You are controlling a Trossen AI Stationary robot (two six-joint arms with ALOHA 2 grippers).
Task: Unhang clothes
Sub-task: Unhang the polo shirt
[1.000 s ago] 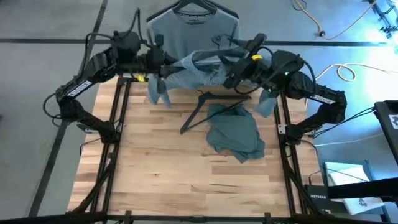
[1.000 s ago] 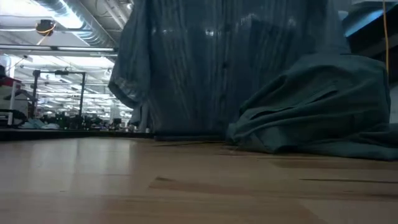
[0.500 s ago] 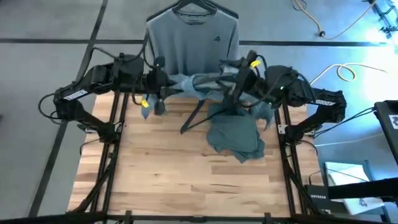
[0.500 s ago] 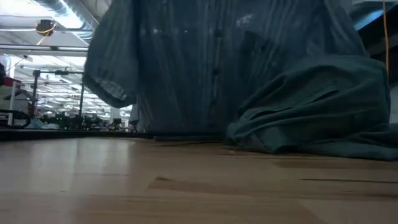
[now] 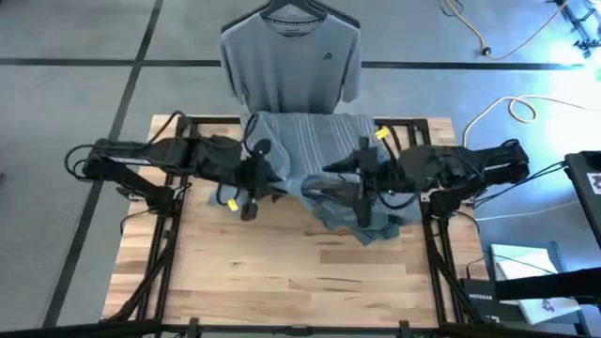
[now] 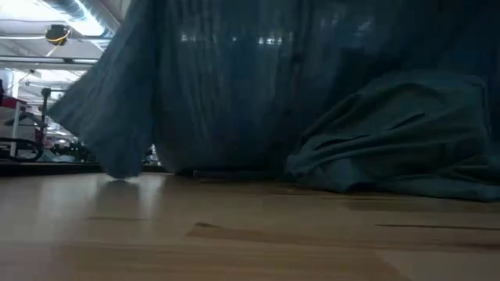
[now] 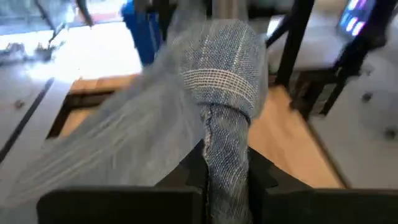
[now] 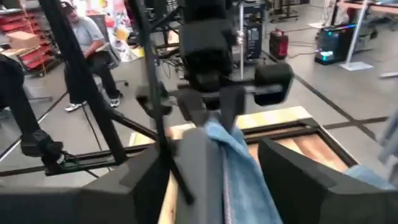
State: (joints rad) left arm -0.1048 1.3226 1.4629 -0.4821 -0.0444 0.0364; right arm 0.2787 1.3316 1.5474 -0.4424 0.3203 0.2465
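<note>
The blue-grey striped shirt [image 5: 310, 141] is seen stretched flat between the two arms over the far half of the tabletop [image 5: 282, 272], its thin pale stripes plainly shown. Its cloth is pinched in the closed left claw [image 5: 252, 183], where a bunched fold [image 7: 227, 93] is clamped between the fingers. The right claw [image 5: 364, 188] is closed on the shirt's other side, blue cloth [image 8: 239, 168] being held between its fingers. The plain grey T-shirt [image 5: 291, 56] with a small dark chest logo is hung on a hanger [image 5: 296, 7] beyond the tabletop. A crumpled teal garment [image 6: 398, 133] is partly covered by the right arm. In the low view most of the room is screened by the hanging shirt. The surface is pale wood planks; a seated person [image 8: 87, 43] is visible in the workshop behind.
</note>
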